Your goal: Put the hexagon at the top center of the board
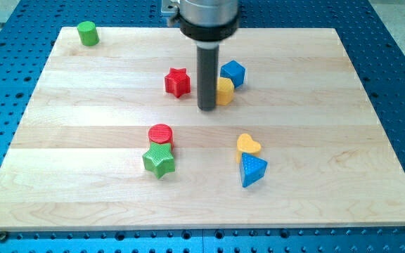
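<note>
The yellow hexagon [224,91] lies just above the board's middle, partly hidden behind my rod. My tip [207,108] rests on the board right at the hexagon's left side, touching or nearly touching it. A blue cube [233,72] sits against the hexagon's upper right. A red star [178,82] lies to the left of my rod, apart from it.
A green cylinder [87,33] stands at the top left corner. A red cylinder [161,134] sits against a green star [159,161] below the middle. A yellow heart [248,145] touches a blue triangle [252,171] at the lower right. The wooden board [343,126] lies on a blue perforated table.
</note>
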{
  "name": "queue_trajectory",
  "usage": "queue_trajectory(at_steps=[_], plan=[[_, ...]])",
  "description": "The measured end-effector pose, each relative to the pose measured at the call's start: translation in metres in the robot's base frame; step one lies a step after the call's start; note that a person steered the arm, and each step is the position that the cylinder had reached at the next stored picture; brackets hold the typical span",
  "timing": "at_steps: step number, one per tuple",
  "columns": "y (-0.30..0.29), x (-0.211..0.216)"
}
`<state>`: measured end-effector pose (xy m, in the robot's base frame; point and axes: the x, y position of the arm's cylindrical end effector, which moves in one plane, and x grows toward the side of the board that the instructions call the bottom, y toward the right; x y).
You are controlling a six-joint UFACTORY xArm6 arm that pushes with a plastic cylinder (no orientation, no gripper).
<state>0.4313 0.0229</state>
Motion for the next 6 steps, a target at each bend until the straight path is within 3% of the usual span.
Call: queue_trajectory(at_steps=[1, 2, 3, 5, 6], plan=[[0.046, 0.012], [-0.015, -0.070], [-0.025, -0.074], [-0.036, -0.153], [-0.034, -0.166]])
